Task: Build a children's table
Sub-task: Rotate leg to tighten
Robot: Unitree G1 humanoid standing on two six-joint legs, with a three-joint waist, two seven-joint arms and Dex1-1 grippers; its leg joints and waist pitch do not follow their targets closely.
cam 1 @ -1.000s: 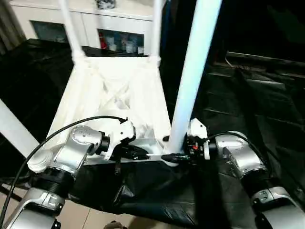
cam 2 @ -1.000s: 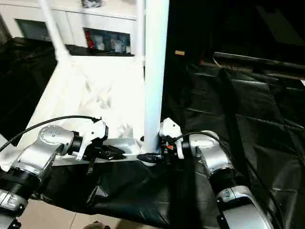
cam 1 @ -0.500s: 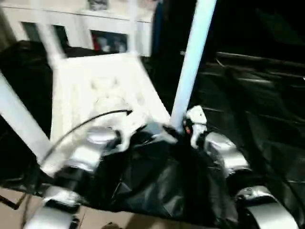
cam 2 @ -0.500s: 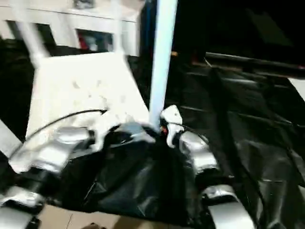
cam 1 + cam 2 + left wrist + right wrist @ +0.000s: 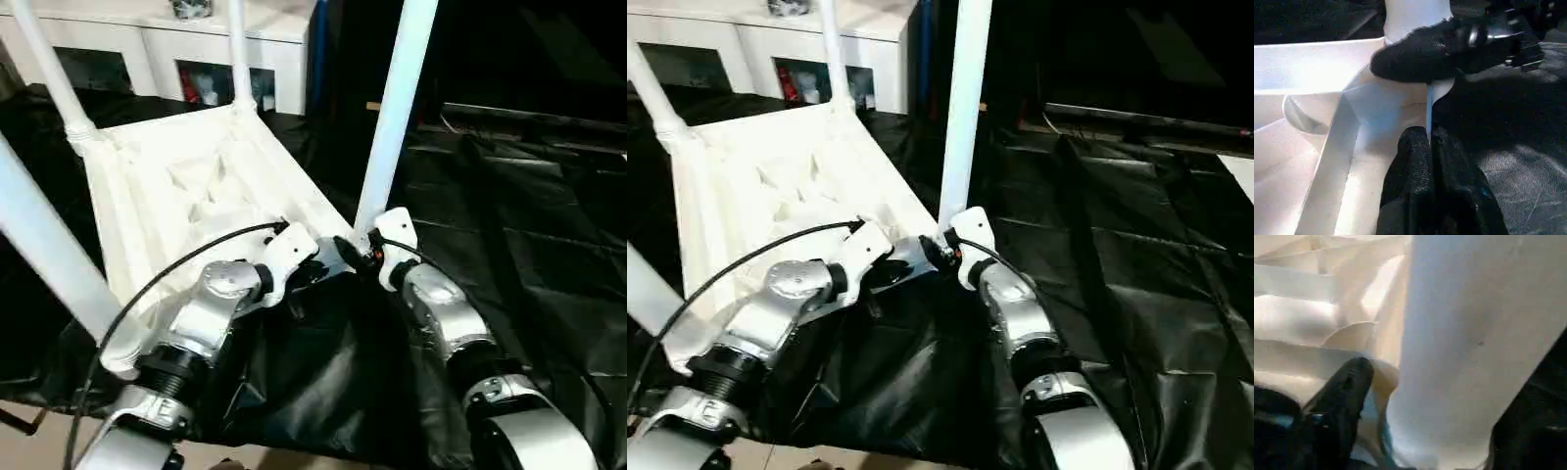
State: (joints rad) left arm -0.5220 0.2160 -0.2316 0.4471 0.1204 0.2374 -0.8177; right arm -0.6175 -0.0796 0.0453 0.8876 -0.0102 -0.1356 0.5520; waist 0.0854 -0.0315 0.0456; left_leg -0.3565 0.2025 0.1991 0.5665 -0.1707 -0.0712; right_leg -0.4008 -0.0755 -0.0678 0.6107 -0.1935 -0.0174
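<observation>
Left claw [image 5: 1427,147] pinched on tabletop [image 5: 196,186] rim.

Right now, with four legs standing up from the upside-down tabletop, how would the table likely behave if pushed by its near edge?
The table would probably slide in one piece: its ribbed plastic underside looks stiff. It seems light for its size, being hollow-looking. On the crinkled black sheet it may drag the sheet along. The tall leg near the right pincer could wobble.
</observation>
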